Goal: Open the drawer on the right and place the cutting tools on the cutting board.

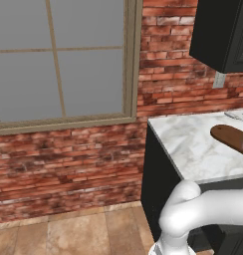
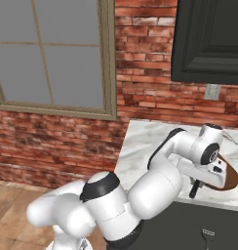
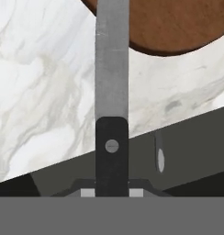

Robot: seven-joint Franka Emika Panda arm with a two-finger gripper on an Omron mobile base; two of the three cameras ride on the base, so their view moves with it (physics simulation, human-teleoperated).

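A cutting tool (image 3: 112,92) with a dark handle and a silver-grey blade is held by its handle in my gripper (image 3: 112,192), which is shut on it. Its blade points across the marble toward the rounded end of the reddish-brown cutting board (image 3: 178,23), and the blade overlaps the board's edge in the hand view. From the right base view my gripper (image 2: 201,179) hangs at the counter's front edge beside the cutting board (image 2: 229,177), the tool's dark handle (image 2: 193,189) sticking down. A dark drawer front with a handle (image 3: 160,157) lies below the counter edge; I cannot tell if it is open.
The white-grey marble countertop (image 1: 193,144) carries the board (image 1: 232,136) and a slim silver-grey item (image 1: 235,115) near the brick wall. A dark wall cabinet (image 2: 208,39) hangs above. Dark base cabinets with a handle (image 2: 207,235) stand below. A window fills the left.
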